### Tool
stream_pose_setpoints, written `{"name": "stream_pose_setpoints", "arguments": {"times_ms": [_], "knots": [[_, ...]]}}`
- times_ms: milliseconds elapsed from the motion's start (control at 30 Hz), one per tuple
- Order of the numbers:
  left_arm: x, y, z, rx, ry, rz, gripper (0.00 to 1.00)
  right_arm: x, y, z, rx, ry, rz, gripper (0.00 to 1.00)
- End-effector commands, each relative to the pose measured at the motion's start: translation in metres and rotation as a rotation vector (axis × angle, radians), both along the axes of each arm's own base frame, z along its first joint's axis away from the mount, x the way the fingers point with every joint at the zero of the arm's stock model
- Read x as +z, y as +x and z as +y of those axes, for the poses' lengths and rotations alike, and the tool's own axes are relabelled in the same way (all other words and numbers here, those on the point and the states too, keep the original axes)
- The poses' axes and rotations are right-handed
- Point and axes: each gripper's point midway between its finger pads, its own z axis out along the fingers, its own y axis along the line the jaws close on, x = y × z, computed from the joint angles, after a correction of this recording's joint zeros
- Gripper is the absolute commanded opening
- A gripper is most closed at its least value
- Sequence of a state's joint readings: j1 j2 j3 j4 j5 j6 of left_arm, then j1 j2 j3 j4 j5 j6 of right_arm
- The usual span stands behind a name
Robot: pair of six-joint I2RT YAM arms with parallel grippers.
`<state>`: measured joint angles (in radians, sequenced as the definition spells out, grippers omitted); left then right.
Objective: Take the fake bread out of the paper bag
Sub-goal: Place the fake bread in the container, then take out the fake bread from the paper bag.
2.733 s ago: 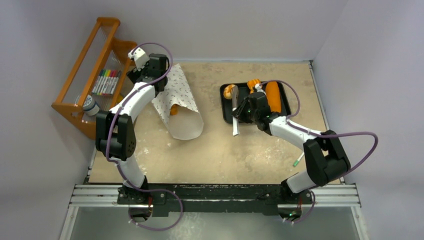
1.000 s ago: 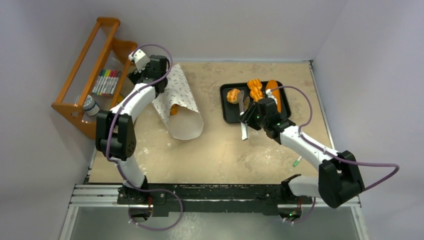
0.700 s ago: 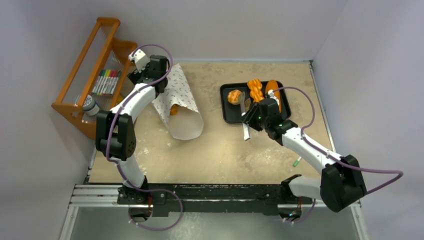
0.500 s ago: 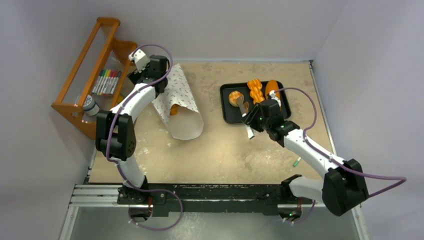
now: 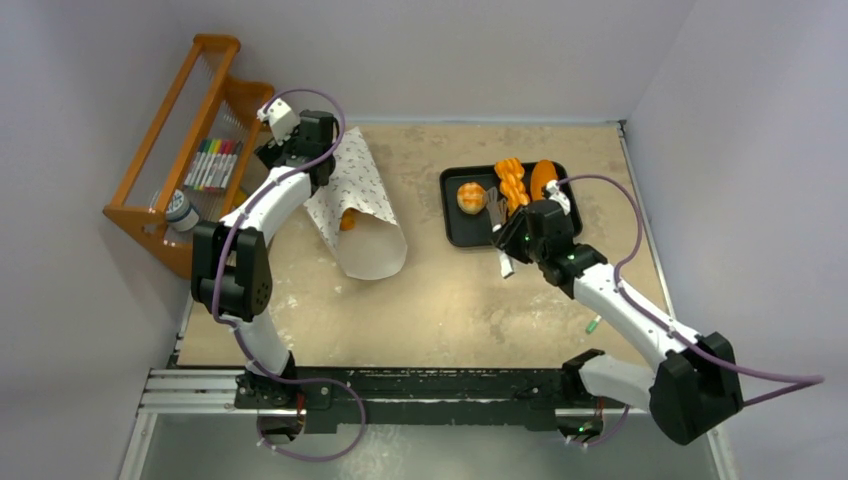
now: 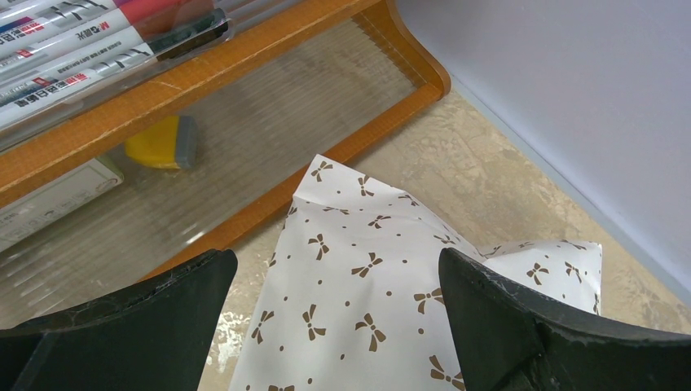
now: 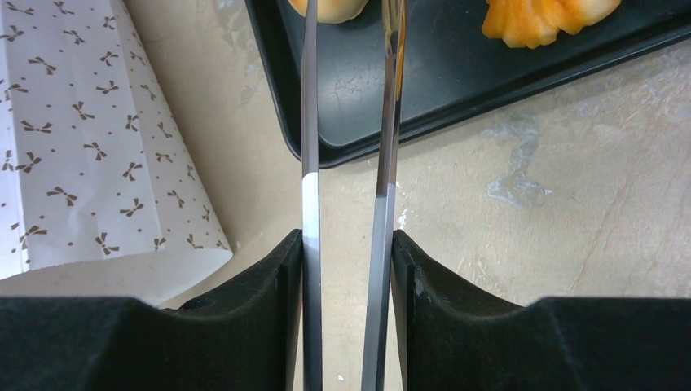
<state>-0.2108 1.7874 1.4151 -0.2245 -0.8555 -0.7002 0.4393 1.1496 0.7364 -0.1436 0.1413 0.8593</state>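
Right gripper [image 5: 508, 238], top view: clamped on a pair of metal tongs [image 5: 497, 205] at the near edge of the black tray [image 5: 452, 228]. A round roll [image 5: 470, 196], ridged croissants [image 5: 514, 182] and a long loaf [image 5: 543, 178] lie on the tray. The paper bag [image 5: 365, 215] lies open on its side, well apart to the left. One orange piece of fake bread [image 5: 347, 219] shows in the bag's open mouth, partly under the paper. The left arm [image 5: 270, 195] reaches to the bag's far end, beside the wooden rack [image 5: 160, 150].

Left wrist view: left gripper [image 6: 338, 326] spread wide, holding nothing, above the bag's far corner.

Right wrist view: both tong blades sit pressed between the fingers with a narrow gap. Nothing lies between them along the length seen, and their tips run out of frame over the tray.

Assessment: removal is part done, and at least one piece is left in the bag. The tongs appear unloaded. The next move calls for carrying them left to the orange piece and closing on it. The left gripper would likely need to pin or lift the paper.
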Motion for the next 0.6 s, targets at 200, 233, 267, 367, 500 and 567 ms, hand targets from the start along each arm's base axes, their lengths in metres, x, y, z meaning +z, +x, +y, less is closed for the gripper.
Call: {"name": "stream_pose_setpoints", "arguments": {"times_ms": [200, 233, 267, 367, 500, 567], "knots": [[0.028, 0.0, 0.003, 0.023, 0.002, -0.078, 1.0, 0.079, -0.004, 0.026, 0.109, -0.07, -0.221, 0.41], [0.028, -0.001, 0.004, 0.026, 0.006, -0.075, 1.0, 0.085, -0.009, 0.036, 0.138, -0.093, -0.232, 0.41], [0.028, -0.001, 0.004, 0.027, 0.011, -0.072, 1.0, 0.091, -0.013, 0.043, 0.15, -0.123, -0.248, 0.41], [0.028, -0.002, 0.006, 0.031, 0.023, -0.062, 1.0, 0.107, -0.03, 0.065, 0.201, -0.171, -0.266, 0.41], [0.031, -0.001, 0.006, 0.03, 0.029, -0.056, 1.0, 0.12, -0.055, 0.08, 0.271, -0.164, -0.282, 0.4], [0.031, 0.0, 0.006, 0.03, 0.033, -0.05, 1.0, 0.126, -0.069, 0.086, 0.309, -0.151, -0.288, 0.4]]}}
